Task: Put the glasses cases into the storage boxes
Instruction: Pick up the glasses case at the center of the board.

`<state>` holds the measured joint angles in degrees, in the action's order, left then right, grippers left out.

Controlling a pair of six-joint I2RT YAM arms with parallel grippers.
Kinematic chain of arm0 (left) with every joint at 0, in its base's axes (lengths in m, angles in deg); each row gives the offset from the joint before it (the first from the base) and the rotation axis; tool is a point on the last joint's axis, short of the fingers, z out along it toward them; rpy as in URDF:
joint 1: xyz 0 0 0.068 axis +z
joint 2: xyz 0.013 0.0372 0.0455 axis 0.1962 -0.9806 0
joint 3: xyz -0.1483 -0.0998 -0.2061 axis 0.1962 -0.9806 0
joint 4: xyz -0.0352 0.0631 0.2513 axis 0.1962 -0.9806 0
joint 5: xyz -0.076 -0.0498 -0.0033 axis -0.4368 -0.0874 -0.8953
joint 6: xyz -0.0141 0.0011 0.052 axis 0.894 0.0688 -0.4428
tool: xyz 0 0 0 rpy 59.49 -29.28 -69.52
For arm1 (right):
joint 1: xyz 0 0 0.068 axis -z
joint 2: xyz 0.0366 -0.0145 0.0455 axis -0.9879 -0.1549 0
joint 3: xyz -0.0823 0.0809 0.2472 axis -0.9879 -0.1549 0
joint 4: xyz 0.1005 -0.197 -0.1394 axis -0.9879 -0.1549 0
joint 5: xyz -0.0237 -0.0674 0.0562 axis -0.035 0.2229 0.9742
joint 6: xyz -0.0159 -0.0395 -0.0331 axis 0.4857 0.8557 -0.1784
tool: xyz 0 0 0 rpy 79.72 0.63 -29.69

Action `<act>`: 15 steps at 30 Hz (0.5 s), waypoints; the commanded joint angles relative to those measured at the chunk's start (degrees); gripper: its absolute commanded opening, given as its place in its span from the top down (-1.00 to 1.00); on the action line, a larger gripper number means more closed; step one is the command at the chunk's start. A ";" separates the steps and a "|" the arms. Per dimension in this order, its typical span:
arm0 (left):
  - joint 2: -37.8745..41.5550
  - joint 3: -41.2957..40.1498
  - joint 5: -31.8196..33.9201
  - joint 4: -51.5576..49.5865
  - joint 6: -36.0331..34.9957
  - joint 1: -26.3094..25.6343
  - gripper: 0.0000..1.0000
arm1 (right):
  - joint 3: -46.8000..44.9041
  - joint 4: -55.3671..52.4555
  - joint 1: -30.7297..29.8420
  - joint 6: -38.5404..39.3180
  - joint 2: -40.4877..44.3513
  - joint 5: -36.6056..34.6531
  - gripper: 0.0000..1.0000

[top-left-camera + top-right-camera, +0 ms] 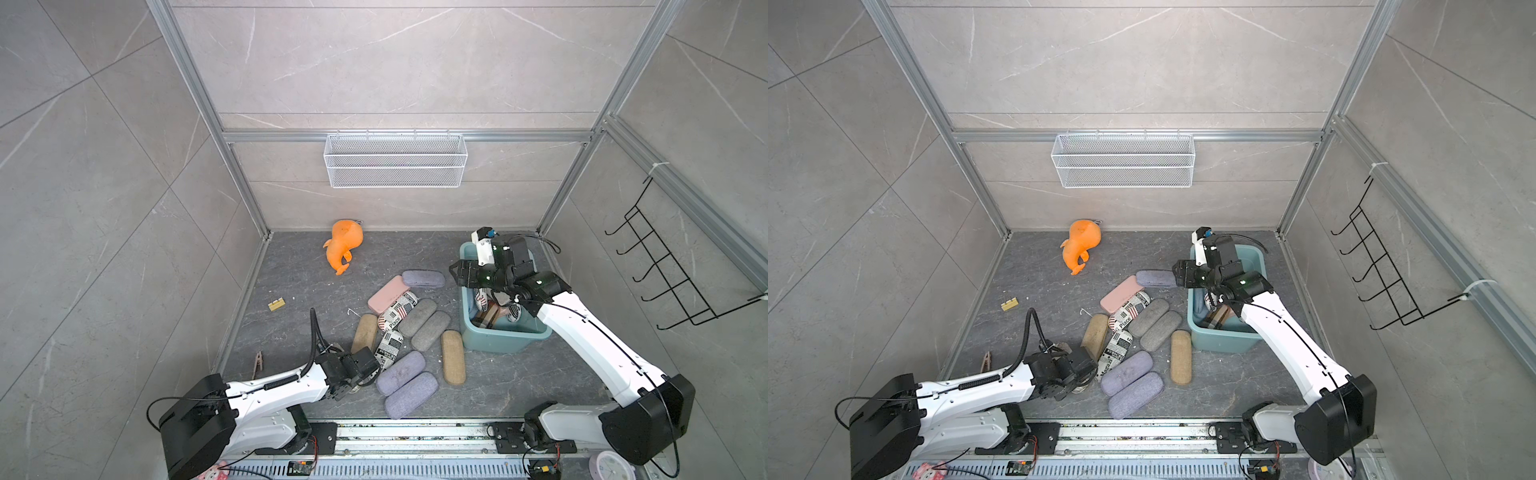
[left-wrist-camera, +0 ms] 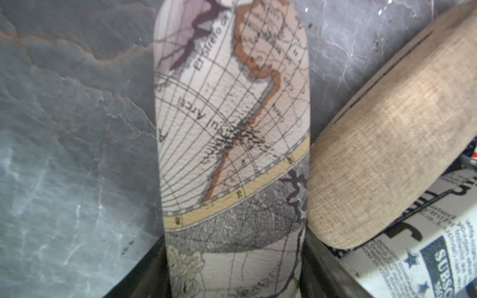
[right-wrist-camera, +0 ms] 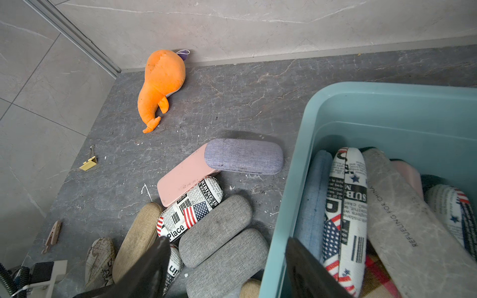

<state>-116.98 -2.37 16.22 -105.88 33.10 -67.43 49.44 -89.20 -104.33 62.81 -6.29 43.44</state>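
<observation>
Grey marbled surface point(image 1: 291, 291). Map-print glasses case point(image 2: 232, 144) lies flat at the pile's left edge, left end effector point(image 1: 356, 382) closing across its flanks. Tan fabric case point(image 2: 387, 144) touches it, so lift straight up before you swing to the teal tub point(image 1: 505, 343). Right end effector point(image 3: 225, 243) hangs at the tub's rim, jaws apart, empty.

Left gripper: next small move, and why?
Probably a short straight lift, once the squeeze is firm. In the left wrist view the left gripper flanks the map-print case on both sides; whether it grips yet is unclear. A tan case leans against that case and onto a newspaper-print case, so a sideways drag would likely disturb both.
</observation>
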 commanded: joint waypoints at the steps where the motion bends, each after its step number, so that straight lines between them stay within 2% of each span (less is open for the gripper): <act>1: -0.39 -3.06 -1.45 0.45 -4.15 2.10 -0.20 | 0.98 0.45 -0.56 -1.08 0.46 1.01 -0.45; 8: 4.98 0.09 -0.88 -3.44 -14.23 2.07 -0.01 | 2.04 0.36 -1.12 -1.42 0.32 1.45 -0.43; 12: 9.74 1.53 -1.31 -4.71 -20.14 1.75 0.16 | 1.78 0.73 -1.58 -1.79 0.12 1.82 -0.42; 15: 13.45 2.89 -0.74 -4.72 -23.30 0.69 0.20 | 2.01 1.18 -2.25 -2.26 -0.64 2.24 -0.42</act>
<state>-106.57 -2.44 14.41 -108.98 16.21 -65.97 49.87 -88.98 -105.82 61.76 -6.32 44.73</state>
